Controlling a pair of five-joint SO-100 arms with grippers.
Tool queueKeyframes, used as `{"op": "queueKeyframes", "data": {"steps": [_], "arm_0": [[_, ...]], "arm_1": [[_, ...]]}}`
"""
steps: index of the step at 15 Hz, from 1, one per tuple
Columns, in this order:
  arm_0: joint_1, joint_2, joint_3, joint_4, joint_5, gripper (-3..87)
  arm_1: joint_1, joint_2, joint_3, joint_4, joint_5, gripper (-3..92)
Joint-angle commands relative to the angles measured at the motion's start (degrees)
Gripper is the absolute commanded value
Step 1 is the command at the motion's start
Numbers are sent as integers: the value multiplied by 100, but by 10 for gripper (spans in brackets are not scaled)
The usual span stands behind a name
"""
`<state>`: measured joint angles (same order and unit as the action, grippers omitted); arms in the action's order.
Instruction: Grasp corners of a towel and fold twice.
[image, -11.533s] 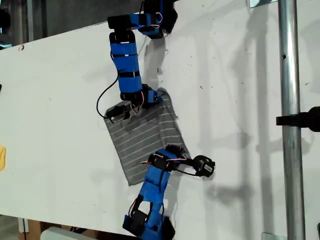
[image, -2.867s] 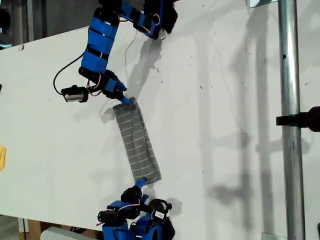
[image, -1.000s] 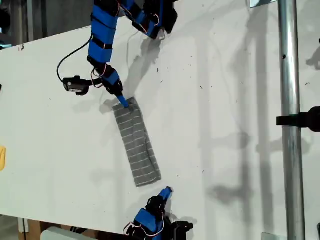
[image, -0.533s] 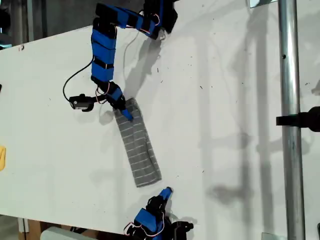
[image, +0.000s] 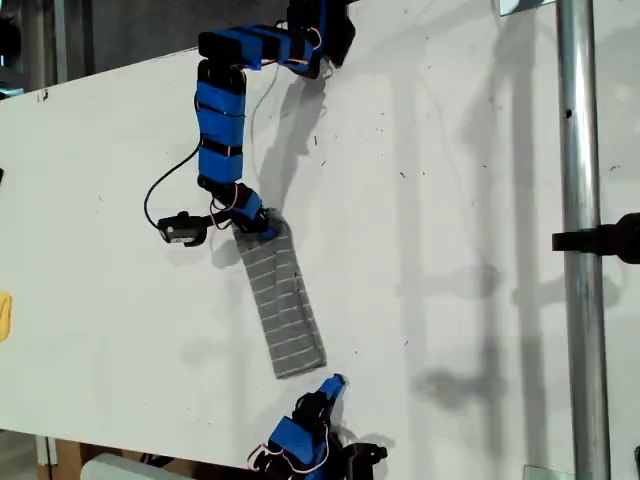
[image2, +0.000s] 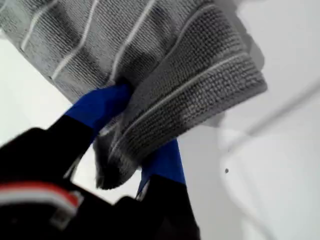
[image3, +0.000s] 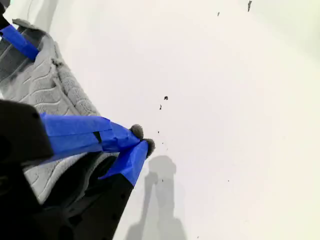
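Note:
The towel (image: 286, 306) lies on the white table (image: 450, 180) as a narrow folded grey strip with white stripes, slanting toward the exterior view's lower right. My first gripper (image: 262, 228) is shut on the strip's upper end; in the first wrist view the bunched towel (image2: 190, 85) is pinched between the blue fingers (image2: 102, 107) of my first gripper (image2: 132, 132). My second gripper (image: 335, 382) sits just below the strip's lower end, apart from it, shut on nothing. In the second wrist view my second gripper (image3: 142, 142) has its tips together over bare table, with the towel (image3: 45, 85) behind it.
A metal pole (image: 580, 300) stands upright at the exterior view's right, with a black clamp (image: 610, 238) on it. A yellow object (image: 4, 315) shows at the exterior view's left edge. A black cable (image: 165, 185) loops beside the first arm.
My first gripper has slid down and to the exterior view's right, dragging the strip's upper end with it. My second gripper, earlier at the lower end, stays withdrawn and still.

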<state>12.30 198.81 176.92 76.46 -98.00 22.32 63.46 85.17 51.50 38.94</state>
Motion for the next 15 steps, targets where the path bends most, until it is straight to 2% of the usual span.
{"op": "queueKeyframes", "data": {"steps": [1,3,5,7,9,10,11,13,15], "arm_0": [[105,44,-18,88,-53,-24],[79,44,-9,88,9,-23],[-9,44,-9,88,141,-21],[-44,44,-18,79,211,-21],[-79,44,-18,79,264,-20],[-79,44,-18,79,272,-20],[-79,44,-18,79,281,-20],[-79,44,-18,79,299,-21],[26,44,-26,79,202,-23]], "arm_1": [[70,800,439,765,334,-2],[141,2355,1644,1494,817,-2],[114,4307,2364,2900,1670,-2],[-193,5695,2057,4632,2619,-2],[-606,5854,940,5985,3120,-2],[-747,5739,466,6170,3190,-2],[-879,5414,290,5906,3155,-2],[-1125,3920,185,4535,2830,-2],[-1116,2549,-229,3665,2566,-2]]}}
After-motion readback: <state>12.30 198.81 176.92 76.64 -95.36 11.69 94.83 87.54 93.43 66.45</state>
